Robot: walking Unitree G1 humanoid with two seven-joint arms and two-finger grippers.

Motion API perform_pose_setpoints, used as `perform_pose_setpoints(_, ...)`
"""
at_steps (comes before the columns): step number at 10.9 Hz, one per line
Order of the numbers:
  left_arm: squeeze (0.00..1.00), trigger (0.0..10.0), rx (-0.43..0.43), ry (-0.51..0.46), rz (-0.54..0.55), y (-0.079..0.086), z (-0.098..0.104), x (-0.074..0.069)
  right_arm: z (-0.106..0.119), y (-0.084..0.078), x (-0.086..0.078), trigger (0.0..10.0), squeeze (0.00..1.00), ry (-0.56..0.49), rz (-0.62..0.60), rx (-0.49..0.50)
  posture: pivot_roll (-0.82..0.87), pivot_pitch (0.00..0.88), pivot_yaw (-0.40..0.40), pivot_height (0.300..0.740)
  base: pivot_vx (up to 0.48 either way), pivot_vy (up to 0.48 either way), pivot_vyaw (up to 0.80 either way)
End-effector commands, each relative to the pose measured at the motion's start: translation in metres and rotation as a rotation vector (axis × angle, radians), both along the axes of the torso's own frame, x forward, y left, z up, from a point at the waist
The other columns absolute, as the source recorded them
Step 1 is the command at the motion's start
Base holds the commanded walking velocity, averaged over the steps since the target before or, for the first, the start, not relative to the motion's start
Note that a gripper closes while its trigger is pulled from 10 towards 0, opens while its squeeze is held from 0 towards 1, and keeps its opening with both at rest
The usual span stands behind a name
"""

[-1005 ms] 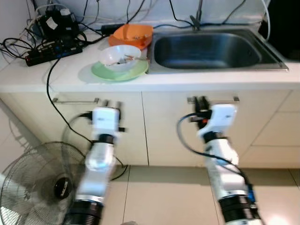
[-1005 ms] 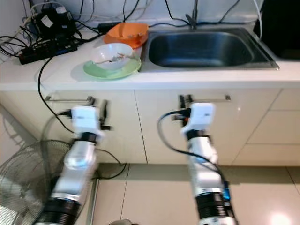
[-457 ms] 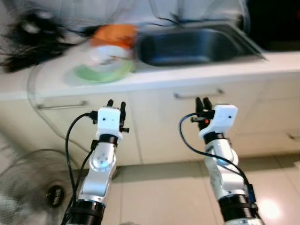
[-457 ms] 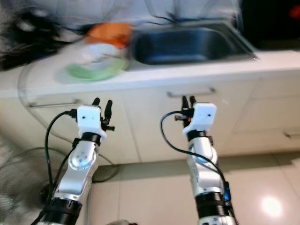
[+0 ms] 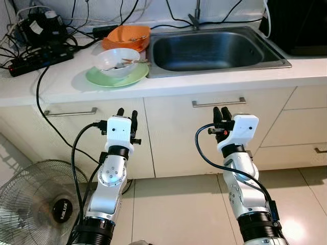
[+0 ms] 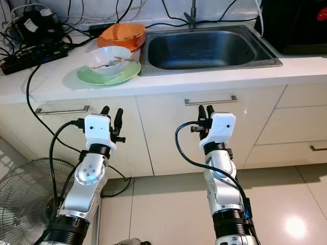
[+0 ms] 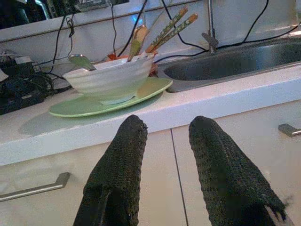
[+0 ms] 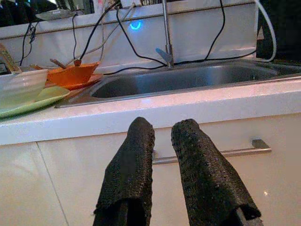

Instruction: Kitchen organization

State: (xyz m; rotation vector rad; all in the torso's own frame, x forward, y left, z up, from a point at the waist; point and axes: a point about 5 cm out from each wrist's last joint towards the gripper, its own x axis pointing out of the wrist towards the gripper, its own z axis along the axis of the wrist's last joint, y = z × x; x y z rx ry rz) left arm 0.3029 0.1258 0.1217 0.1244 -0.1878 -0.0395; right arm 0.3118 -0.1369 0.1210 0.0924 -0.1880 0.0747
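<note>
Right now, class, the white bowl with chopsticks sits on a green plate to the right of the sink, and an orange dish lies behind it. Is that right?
Not quite. The white bowl on the green plate sits left of the sink, not right, as the left eye view shows. The orange dish does lie behind it.

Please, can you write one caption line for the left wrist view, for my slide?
Left gripper, fingers apart, faces a white bowl with utensils on a green plate, beside the sink.
</note>
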Motion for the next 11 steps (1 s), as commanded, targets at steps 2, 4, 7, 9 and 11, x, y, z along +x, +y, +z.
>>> perform_pose_setpoints(2, 0.00, 10.0, 0.006, -0.001, 0.014, 0.0020, 0.0011, 0.0010, 0.0047, 0.0027, 0.0026, 10.0, 0.00, -0.018, 0.010, 0.001, 0.05, 0.000, 0.086, 0.740, 0.000, 0.000, 0.00)
perform_pose_setpoints(4, 0.00, 10.0, 0.005, 0.002, 0.017, 0.0023, 0.0005, 0.0010, 0.0041, 0.0014, 0.0023, 10.0, 0.00, -0.016, 0.007, 0.001, 0.05, 0.000, 0.085, 0.740, 0.000, 0.000, 0.00)
perform_pose_setpoints(7, 0.00, 10.0, 0.003, 0.003, 0.025, 0.0032, 0.0001, 0.0014, 0.0042, 0.0010, 0.0027, 10.0, 0.00, -0.016, 0.007, -0.002, 0.05, 0.000, 0.083, 0.740, 0.000, 0.000, 0.00)
perform_pose_setpoints(9, 0.00, 10.0, 0.006, 0.000, 0.030, 0.0038, 0.0006, 0.0027, 0.0049, 0.0028, 0.0030, 10.0, 0.00, -0.020, 0.016, -0.016, 0.05, 0.000, 0.082, 0.740, 0.141, 0.000, 0.00)
perform_pose_setpoints(11, 0.00, 10.0, 0.003, -0.004, 0.031, 0.0040, 0.0016, 0.0033, 0.0049, 0.0026, 0.0031, 10.0, 0.00, -0.020, 0.015, -0.013, 0.05, 0.000, 0.082, 0.740, 0.311, 0.000, 0.00)
